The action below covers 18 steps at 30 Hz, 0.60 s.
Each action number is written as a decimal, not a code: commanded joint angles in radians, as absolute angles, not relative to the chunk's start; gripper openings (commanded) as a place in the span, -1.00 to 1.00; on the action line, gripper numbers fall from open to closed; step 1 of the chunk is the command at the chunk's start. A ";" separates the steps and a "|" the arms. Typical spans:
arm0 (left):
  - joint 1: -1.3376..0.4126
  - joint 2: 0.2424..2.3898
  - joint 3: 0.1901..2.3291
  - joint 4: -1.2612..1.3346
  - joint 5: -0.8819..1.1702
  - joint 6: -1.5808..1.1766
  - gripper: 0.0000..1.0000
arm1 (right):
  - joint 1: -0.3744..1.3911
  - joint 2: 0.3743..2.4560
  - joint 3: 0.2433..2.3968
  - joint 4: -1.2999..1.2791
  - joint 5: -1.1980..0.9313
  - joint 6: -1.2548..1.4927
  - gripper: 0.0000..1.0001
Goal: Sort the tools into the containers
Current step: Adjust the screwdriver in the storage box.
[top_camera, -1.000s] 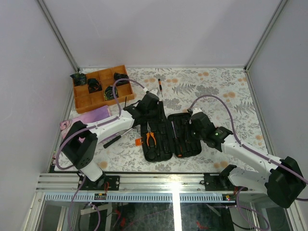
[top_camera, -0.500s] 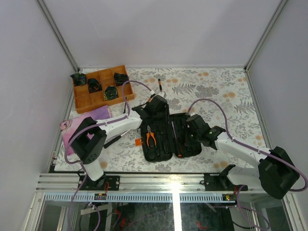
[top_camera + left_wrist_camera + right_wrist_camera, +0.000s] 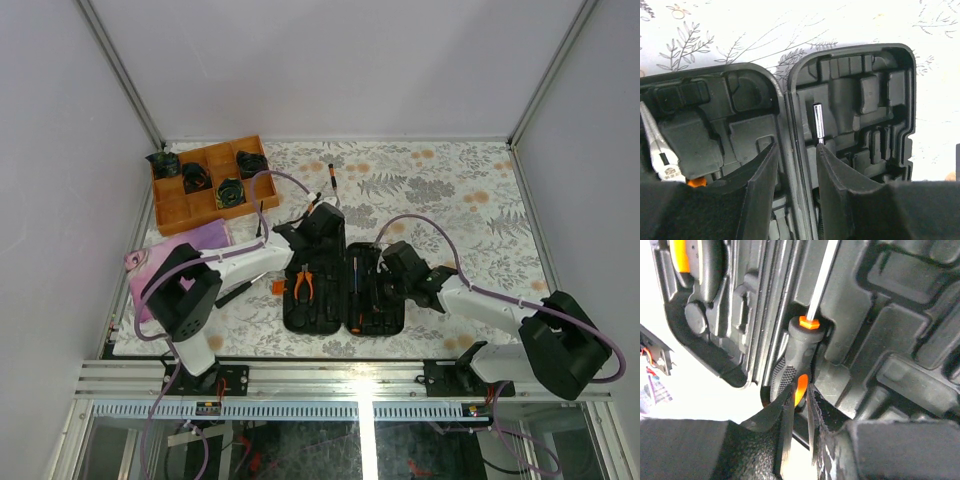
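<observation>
The black tool case (image 3: pixel 330 310) lies open like a book. Orange-handled pliers (image 3: pixel 303 285) sit in its left half, and they also show in the left wrist view (image 3: pixel 660 157). A black-and-orange screwdriver (image 3: pixel 355 290) lies in a slot by the hinge. My left gripper (image 3: pixel 318 240) is at the case's far edge. In its wrist view it (image 3: pixel 797 147) is open, with one finger on each side of the hinge spine. My right gripper (image 3: pixel 380 283) is over the right half. In its wrist view it (image 3: pixel 799 390) is nearly closed, with its tips at the butt of the screwdriver handle (image 3: pixel 795 355).
The black-and-orange screwdriver's steel shaft lies in the right half. A thin orange-and-black driver (image 3: pixel 331 176) lies on the far table. A black-handled screwdriver (image 3: pixel 235 293) lies by the left arm. The wooden divided tray (image 3: pixel 170 210) is at the back left, with a purple cloth (image 3: pixel 185 243) near it.
The case has slid left. My right gripper moved left and down onto the case's right half, to the screwdriver handle. My left gripper shifted slightly along the far edge.
</observation>
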State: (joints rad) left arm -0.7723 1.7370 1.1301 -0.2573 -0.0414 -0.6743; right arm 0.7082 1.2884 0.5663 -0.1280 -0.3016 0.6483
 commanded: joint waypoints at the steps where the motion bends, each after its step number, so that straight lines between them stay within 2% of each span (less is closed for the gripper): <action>1: -0.772 1.673 1.106 -0.281 -0.095 -0.642 -0.30 | 0.727 1.291 0.571 -0.072 -0.400 0.673 -0.54; 4: -0.772 1.629 1.082 -0.283 -0.104 -0.638 -0.30 | 0.728 1.263 0.590 -0.114 -0.350 0.661 -0.52; 9: -0.789 1.541 1.035 -0.295 -0.106 -0.643 -0.29 | 0.727 1.117 0.603 -0.237 -0.012 0.722 -0.47; 12: -0.833 1.513 1.016 -0.304 -0.107 -0.669 -0.28 | 0.725 1.044 0.602 -0.252 0.122 0.753 -0.43; 18: -0.986 1.533 1.037 -0.345 -0.166 -0.763 -0.26 | 0.695 1.049 0.652 -0.275 0.189 0.736 -0.42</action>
State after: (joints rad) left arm -0.9016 1.5234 1.0298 -0.3073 -0.1074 -0.6926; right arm 0.7166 1.0306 0.5854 -0.2474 0.0769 0.7307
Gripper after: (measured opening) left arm 0.362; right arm 0.285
